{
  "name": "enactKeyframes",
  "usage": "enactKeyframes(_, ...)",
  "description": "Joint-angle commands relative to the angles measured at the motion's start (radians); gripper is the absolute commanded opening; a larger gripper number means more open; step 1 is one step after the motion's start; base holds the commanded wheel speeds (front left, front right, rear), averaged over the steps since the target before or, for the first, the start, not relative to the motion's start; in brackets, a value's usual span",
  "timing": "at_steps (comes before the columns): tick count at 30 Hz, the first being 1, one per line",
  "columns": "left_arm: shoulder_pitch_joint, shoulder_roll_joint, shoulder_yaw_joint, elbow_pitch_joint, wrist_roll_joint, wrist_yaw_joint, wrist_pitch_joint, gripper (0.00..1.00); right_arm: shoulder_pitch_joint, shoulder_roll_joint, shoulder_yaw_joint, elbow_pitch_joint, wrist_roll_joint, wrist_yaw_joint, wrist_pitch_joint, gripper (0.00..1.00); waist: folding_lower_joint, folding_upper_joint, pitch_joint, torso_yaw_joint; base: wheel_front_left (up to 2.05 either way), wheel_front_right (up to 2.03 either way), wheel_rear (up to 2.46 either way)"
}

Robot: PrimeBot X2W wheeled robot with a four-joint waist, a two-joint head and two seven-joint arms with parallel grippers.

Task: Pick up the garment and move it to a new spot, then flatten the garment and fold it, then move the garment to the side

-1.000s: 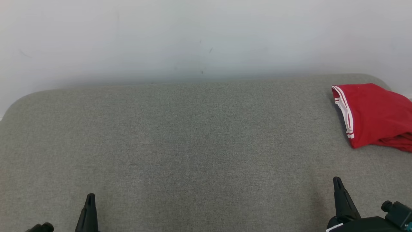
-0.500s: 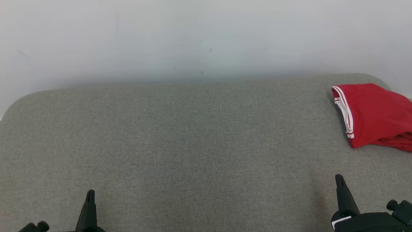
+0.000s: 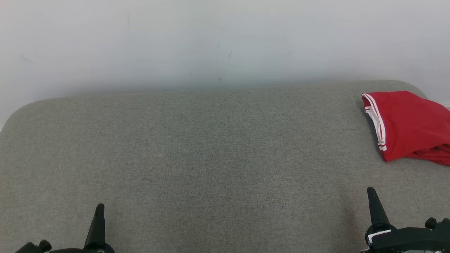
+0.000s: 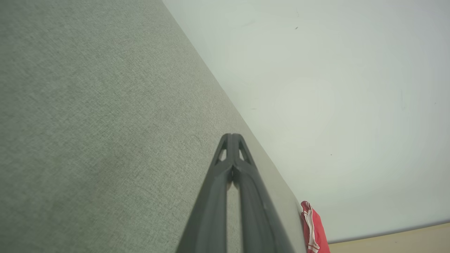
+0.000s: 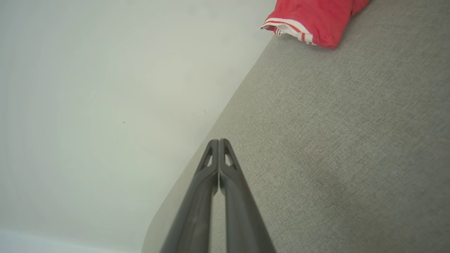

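Left gripper (image 3: 100,210) and right gripper (image 3: 372,193) hover pinched together, empty, over the grey fabric table (image 3: 211,158).
The folded red garment (image 3: 409,126) with white trim lies at the table's far right corner, well apart from both.

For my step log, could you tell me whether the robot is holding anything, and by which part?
Nothing is held: left gripper and right gripper are shut empty; the red garment lies apart.
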Motion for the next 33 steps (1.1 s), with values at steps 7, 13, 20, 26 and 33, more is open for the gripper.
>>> enactKeyframes(7, -0.031, 0.005, 0.005, -0.002, -0.095, -0.009, 0.022, 0.0, -0.027, 0.006, -0.015, -0.005, 0.089, -0.001, 0.02, 0.0, 0.0, -0.0001, 0.0, 0.0, 0.0, 0.0, 0.0)
enactKeyframes(13, -0.038, 0.005, 0.006, 0.003, -0.168, -0.008, 0.041, 0.0, -0.034, 0.012, -0.024, -0.003, 0.155, -0.001, 0.038, 0.0, 0.0, -0.0001, 0.0, 0.0, 0.0, 0.0, 0.0)
enactKeyframes(20, -0.047, 0.005, 0.008, 0.008, -0.237, -0.01, 0.059, 0.0, -0.041, 0.018, -0.033, 0.0, 0.218, -0.002, 0.055, 0.0, 0.0, -0.0001, 0.0, -0.001, 0.0, 0.0, 0.0)
enactKeyframes(26, -0.052, 0.006, 0.009, 0.012, -0.291, -0.011, 0.073, 0.0, -0.045, 0.022, -0.04, 0.002, 0.269, -0.002, 0.07, 0.0, 0.0, 0.0, 0.0, -0.001, 0.0, 0.0, 0.0)
enactKeyframes(33, -0.06, 0.006, 0.01, 0.016, -0.352, -0.013, 0.088, 0.0, -0.051, 0.027, -0.049, 0.004, 0.324, -0.002, 0.085, 0.0, 0.0, 0.0, 0.0, -0.001, 0.0, 0.0, 0.0)
